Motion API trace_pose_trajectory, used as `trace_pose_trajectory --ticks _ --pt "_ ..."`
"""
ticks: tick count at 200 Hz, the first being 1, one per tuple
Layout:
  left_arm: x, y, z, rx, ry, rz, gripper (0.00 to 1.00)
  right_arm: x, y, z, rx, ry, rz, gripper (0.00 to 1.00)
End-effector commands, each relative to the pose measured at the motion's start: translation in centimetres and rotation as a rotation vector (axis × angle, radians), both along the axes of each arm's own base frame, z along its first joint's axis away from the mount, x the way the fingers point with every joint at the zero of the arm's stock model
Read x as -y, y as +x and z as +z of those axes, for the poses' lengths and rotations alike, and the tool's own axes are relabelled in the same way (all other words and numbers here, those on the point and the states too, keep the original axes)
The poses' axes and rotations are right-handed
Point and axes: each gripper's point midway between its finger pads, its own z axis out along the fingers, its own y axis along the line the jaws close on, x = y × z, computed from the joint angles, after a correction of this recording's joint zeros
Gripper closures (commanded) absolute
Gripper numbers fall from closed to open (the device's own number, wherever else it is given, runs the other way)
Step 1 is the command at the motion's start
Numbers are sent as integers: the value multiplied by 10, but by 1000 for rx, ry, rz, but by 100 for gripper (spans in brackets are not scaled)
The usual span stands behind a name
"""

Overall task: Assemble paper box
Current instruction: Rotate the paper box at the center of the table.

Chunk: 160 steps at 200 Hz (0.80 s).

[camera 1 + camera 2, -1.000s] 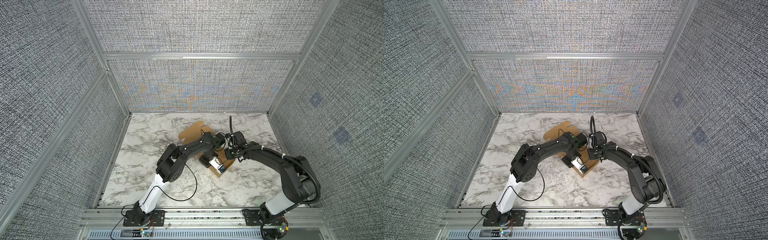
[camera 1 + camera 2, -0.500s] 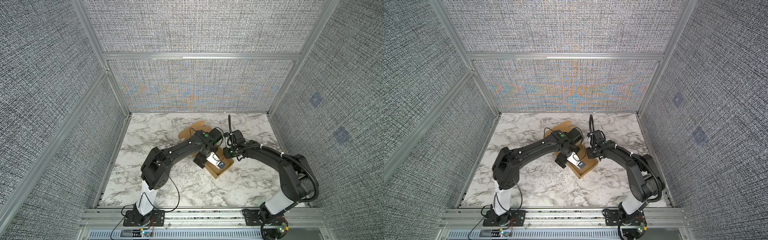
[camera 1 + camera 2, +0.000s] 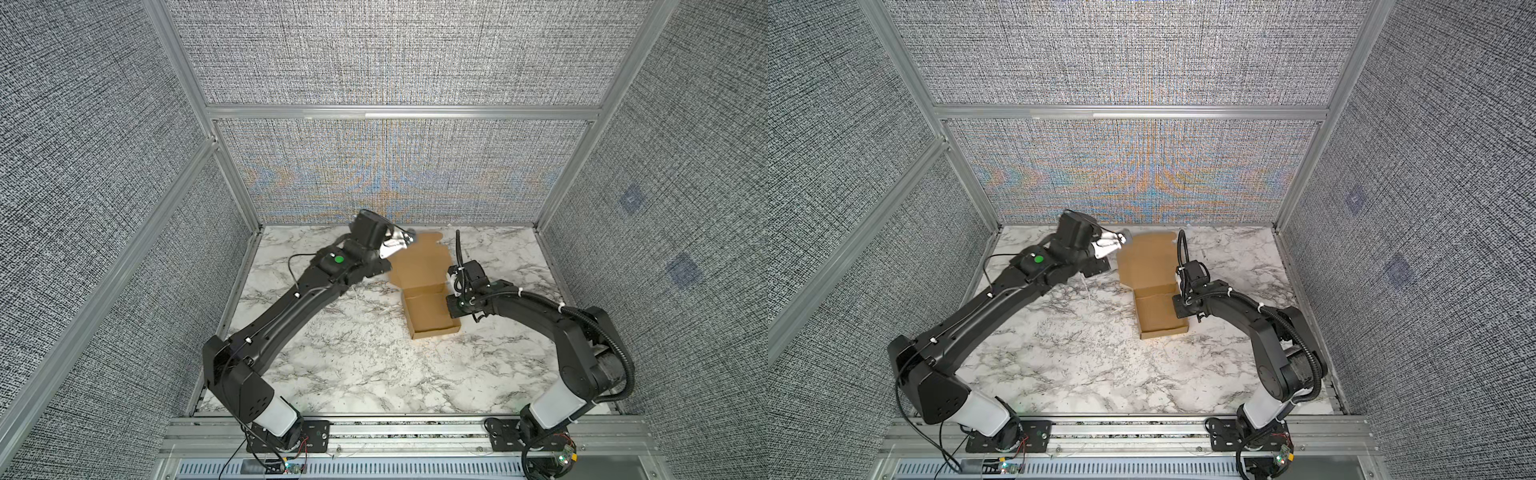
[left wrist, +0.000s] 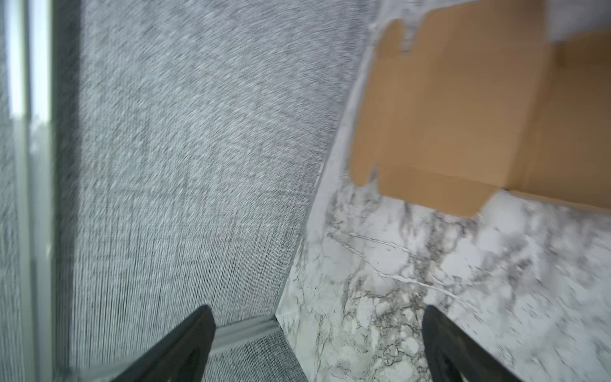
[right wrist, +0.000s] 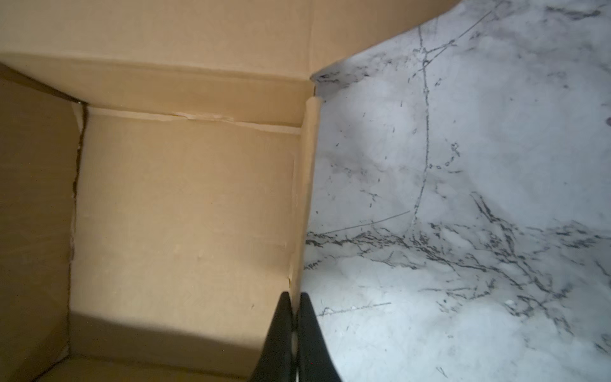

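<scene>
Paper box [image 3: 430, 311]: plain tan corrugated cardboard, half assembled. Shallow squarish tray, walls folded up, open top, sitting flat on the marble counter [image 3: 353, 361] right of centre. Lid panel still unfolded, lying flat on the counter behind the tray toward the back wall (rounded tabs at its far end). Same in both top views. Several side walls are upright in the right wrist view [image 5: 305, 198].

Left wrist view is smeared by motion blur; the box [image 4: 463, 109] runs off its edge. In both top views the right gripper partly hides the box's 3 o'clock wall.
</scene>
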Motion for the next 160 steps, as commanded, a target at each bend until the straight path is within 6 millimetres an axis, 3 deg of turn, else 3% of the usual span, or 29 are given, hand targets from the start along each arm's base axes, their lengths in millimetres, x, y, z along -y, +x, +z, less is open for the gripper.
trace_pose_trajectory --ticks 1,18,26,36,45,58,70,92,125,160 --pt "-27 24 33 61 -293 159 1 -1 4 3 13 18 -37 94" --pt "-57 41 49 179 -435 287 0 -5 6 4 26 35 -52 94" --pt "-63 45 47 187 -457 309 2 -7 8 5 30 41 -62 94" --pt "-71 48 46 183 -525 370 32 -9 7 4 26 44 -80 94" --pt "-77 49 41 158 -586 433 38 -12 6 3 24 53 -96 94" --pt "-81 48 26 68 -680 493 25 -18 4 4 34 67 -113 94" --pt "-87 46 10 -3 -782 551 1 -25 2 3 40 78 -130 94" --pt "-94 40 -19 -85 -837 603 1 -36 0 5 47 88 -171 94" --pt "-88 27 -71 -313 -1016 582 1 -51 -3 4 48 125 -216 92" --pt "-108 18 -117 -432 -1133 666 1 -53 -5 13 59 149 -233 68"
